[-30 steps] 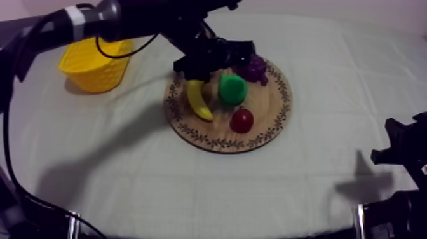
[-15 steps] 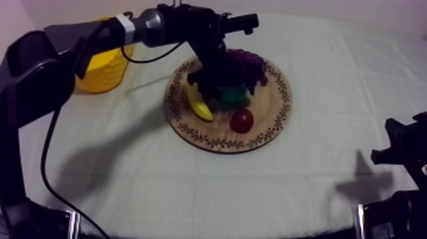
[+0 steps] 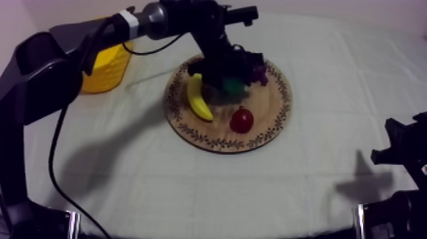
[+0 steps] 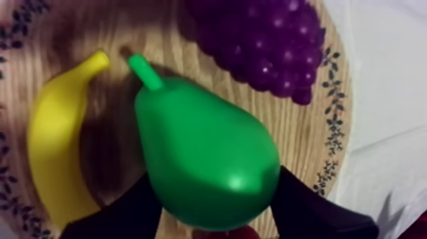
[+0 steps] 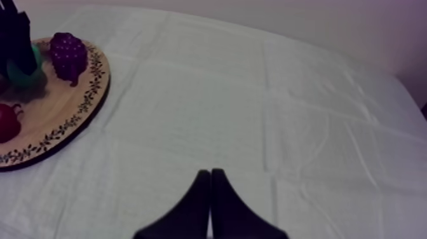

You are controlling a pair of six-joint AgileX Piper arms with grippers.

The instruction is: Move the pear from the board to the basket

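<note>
The green pear [image 4: 203, 152] lies on the round wooden board [image 3: 270, 105] between the banana [image 4: 54, 152] and the grapes [image 4: 267, 44]. My left gripper [image 4: 215, 184] is down over it, one black finger pressed against each side, shut on the pear. From the top view my left gripper [image 3: 225, 76] covers most of the pear [image 3: 234, 86]. The yellow basket [image 3: 105, 67] stands at the back left, partly behind the arm. My right gripper [image 5: 210, 178] is shut on nothing, low over the cloth at the right.
A small red fruit [image 3: 241, 119] sits on the board's near side, and the banana [image 3: 198, 98] lies left of the pear. The grapes [image 3: 257, 67] are at the board's far side. My right arm [image 3: 400, 156] rests at the lower right edge.
My left arm was already over the board and came down a little on the pear, which is now mostly covered. The fruit and the right arm have not moved.
</note>
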